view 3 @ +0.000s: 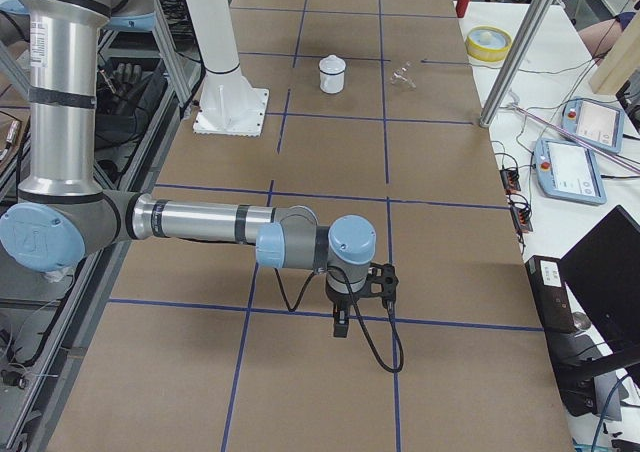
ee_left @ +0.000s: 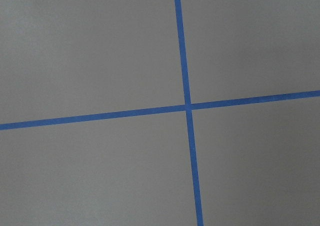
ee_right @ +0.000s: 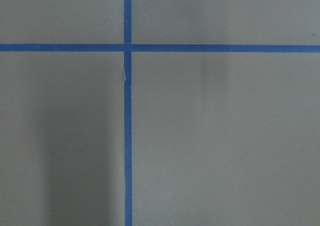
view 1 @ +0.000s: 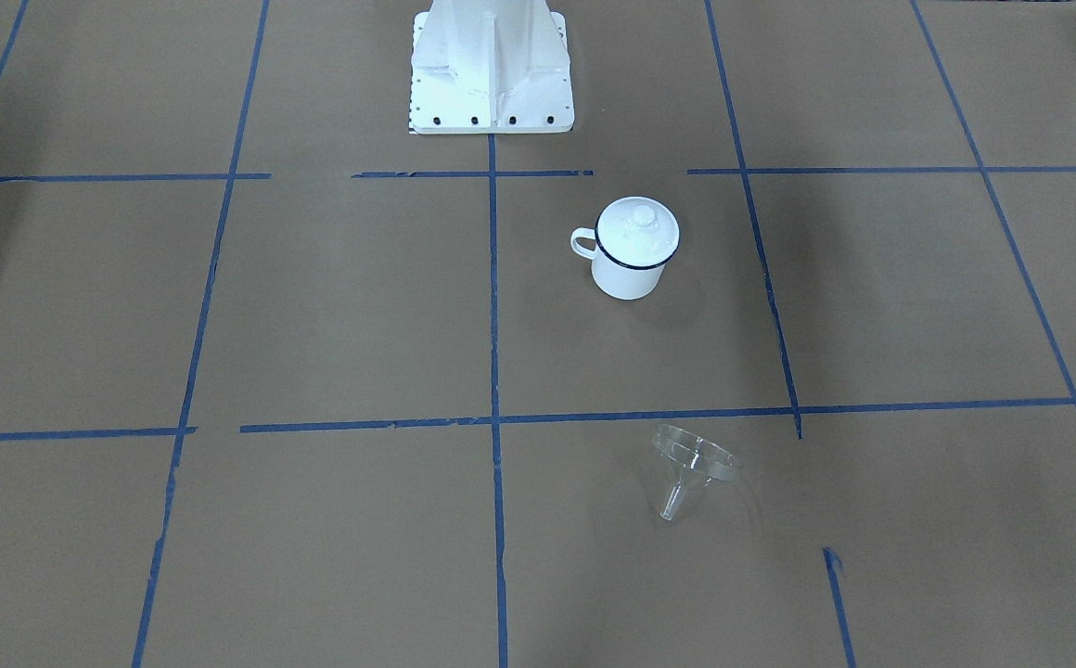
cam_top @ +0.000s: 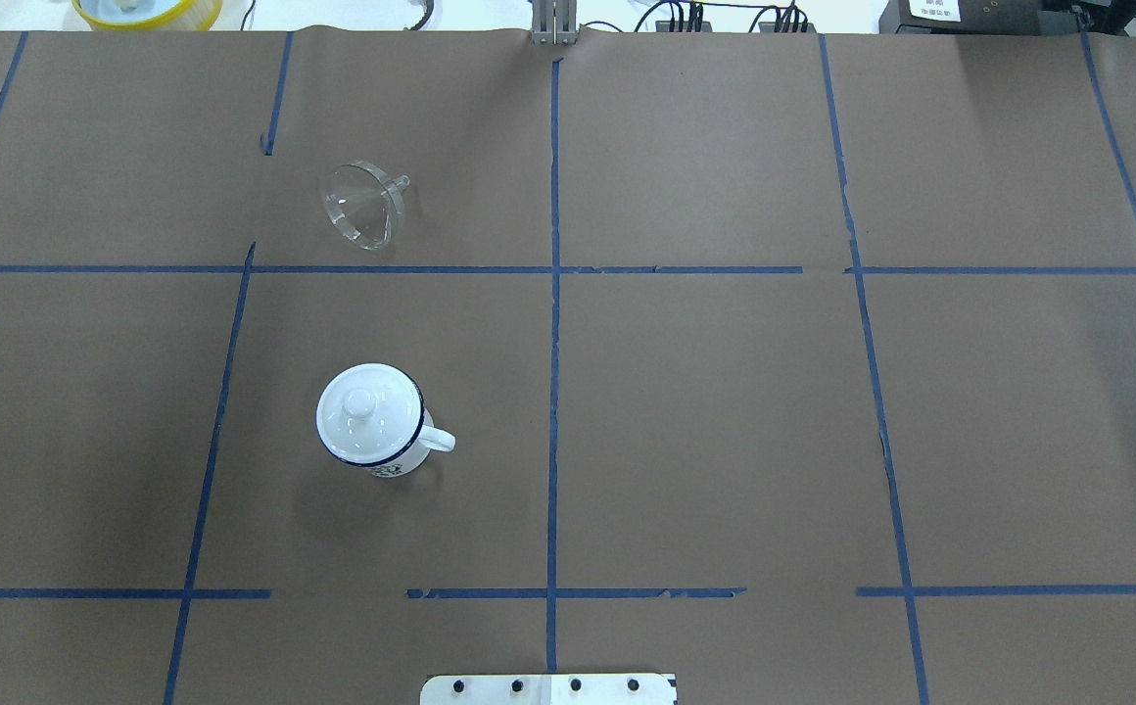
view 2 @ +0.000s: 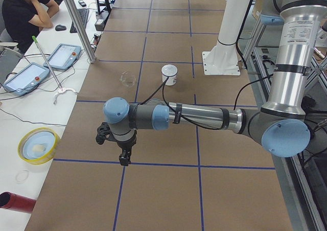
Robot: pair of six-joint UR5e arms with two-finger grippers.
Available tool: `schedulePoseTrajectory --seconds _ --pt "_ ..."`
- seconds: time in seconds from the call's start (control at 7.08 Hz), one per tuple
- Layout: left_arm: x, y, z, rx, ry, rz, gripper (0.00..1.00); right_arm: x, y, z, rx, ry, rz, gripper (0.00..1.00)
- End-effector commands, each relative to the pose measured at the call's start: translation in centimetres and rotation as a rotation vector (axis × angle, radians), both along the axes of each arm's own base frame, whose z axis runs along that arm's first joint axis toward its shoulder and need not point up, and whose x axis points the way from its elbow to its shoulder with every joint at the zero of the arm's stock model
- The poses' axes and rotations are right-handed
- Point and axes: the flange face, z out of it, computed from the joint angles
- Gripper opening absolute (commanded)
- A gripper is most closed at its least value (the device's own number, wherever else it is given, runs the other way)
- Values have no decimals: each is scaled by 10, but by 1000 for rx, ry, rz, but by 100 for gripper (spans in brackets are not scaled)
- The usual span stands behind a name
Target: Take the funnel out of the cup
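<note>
The clear funnel (view 1: 691,464) lies on its side on the brown table, apart from the cup; it also shows in the overhead view (cam_top: 364,204). The cup (view 1: 629,271), a white mug with a dark blue rim, stands upright (cam_top: 400,460) with a white domed lid (cam_top: 369,411) on it. My left gripper (view 2: 124,159) hangs over the table's left end, far from both. My right gripper (view 3: 341,324) hangs over the right end. Each shows only in a side view, and each is open. Both wrist views show only paper and blue tape.
The white robot base (view 1: 492,83) stands at the table's middle edge. A yellow bowl (view 2: 37,145), tablets (view 2: 24,77), a metal post (view 2: 77,21) and a seated operator (view 2: 23,11) are on the far side. Blue tape lines (cam_top: 554,294) grid the table.
</note>
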Motion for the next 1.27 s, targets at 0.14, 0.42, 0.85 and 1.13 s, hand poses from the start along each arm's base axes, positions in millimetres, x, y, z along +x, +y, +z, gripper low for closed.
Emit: schedulePoseTrajectory --seconds 0.14,0.42,0.85,1.13 --pt "4 -2 -13 -63 7 -84 100 0 0 0 0 0 0 100" --pt "14 -4 -15 -83 6 -94 100 0 0 0 0 0 0 100" --pt "15 -3 -7 -102 12 -91 100 0 0 -1 1 0 0 100" --pt "16 0 18 -148 47 -87 100 0 0 0 0 0 0 100"
